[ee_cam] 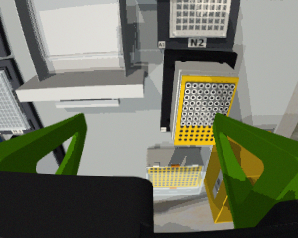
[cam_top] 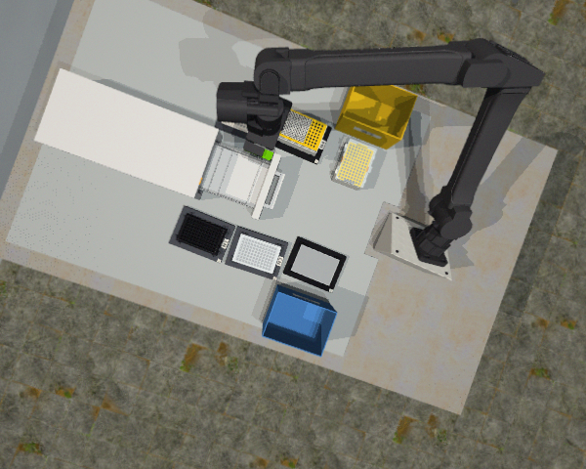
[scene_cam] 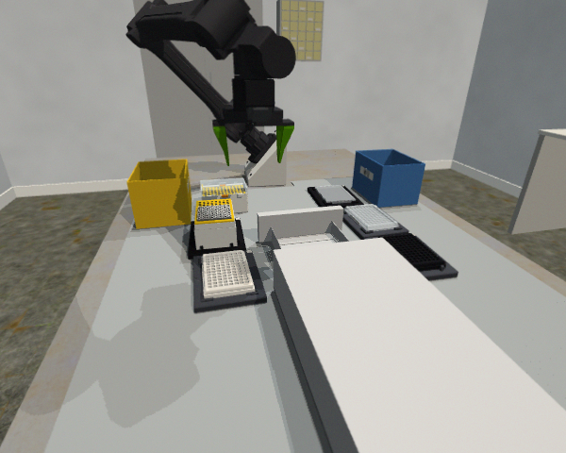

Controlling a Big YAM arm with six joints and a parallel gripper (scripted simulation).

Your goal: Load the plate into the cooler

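The pincer hangs high above the worktop with its two green, wedge-shaped fingers spread to their widest and nothing between them. It points straight down from a blocky matt-black wrist.

Below it in the wrist view sits the tip box, a grey box with a yellow frame round a finely perforated top, resting in a black angular holder. Just past that, in the dark nest marked N2, lies the white 96-well plate, a flat rectangle gridded with small round wells, uncovered; in the top view the wrist hides it. This nest is by the worktop's far long edge, beside the cooler.

The cooler is a long, plain white slab-like housing running toward the worktop's left short edge. Its drawer stands pulled out toward the arm's base, showing a pale ribbed floor, a thick white front panel and a bar handle.

A second yellow-gridded rack and a smooth, open-topped yellow bin stand toward the far right corner. Along the near long edge are a black well plate, a clear-white well plate, a black-framed grey tray and a blue bin.
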